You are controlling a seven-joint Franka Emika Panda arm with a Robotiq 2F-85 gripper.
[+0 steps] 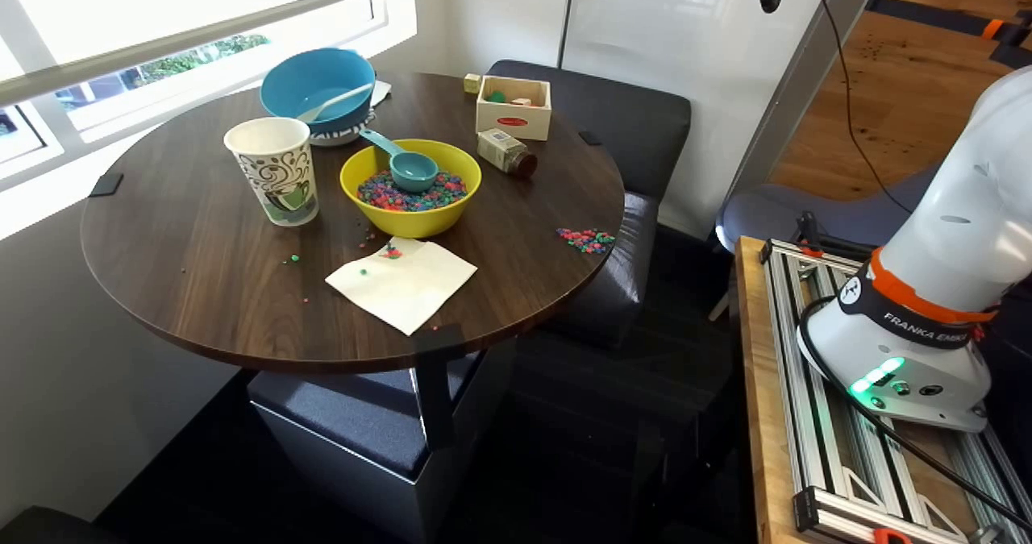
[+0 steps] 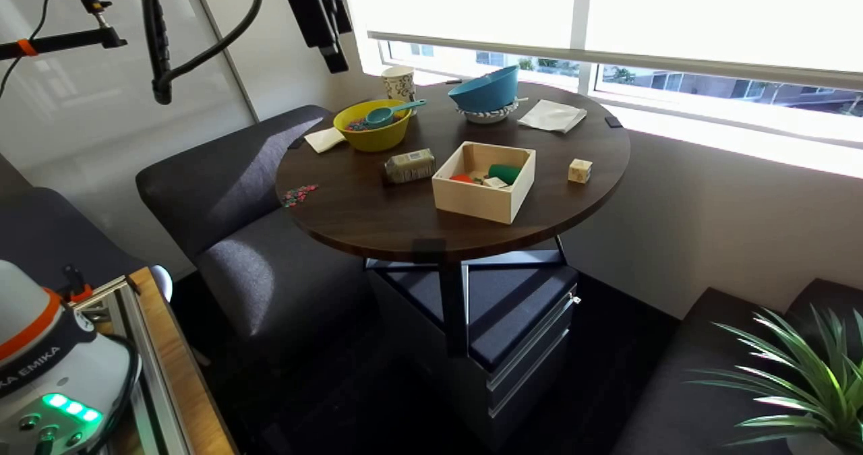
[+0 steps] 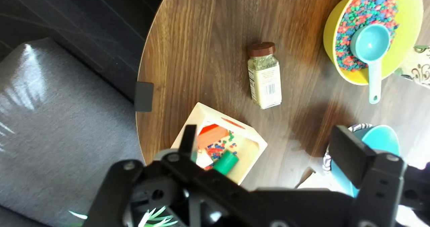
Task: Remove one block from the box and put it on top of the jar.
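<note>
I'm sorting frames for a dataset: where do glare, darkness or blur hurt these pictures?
In both exterior views, the window blind is blown out to white, the floor nearly black; in the wrist view, glare bleaches the right edge, the gripper looks dark and slightly soft, the jar fairly sharp.

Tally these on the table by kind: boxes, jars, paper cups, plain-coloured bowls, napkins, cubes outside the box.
Box: 1
Jar: 1
Paper cup: 1
Plain-coloured bowls: 2, yellow bowl and blue bowl
Napkins: 2, napkin near the yellow bowl, napkin near the blue bowl
Cube outside the box: 1
Total: 8
</note>
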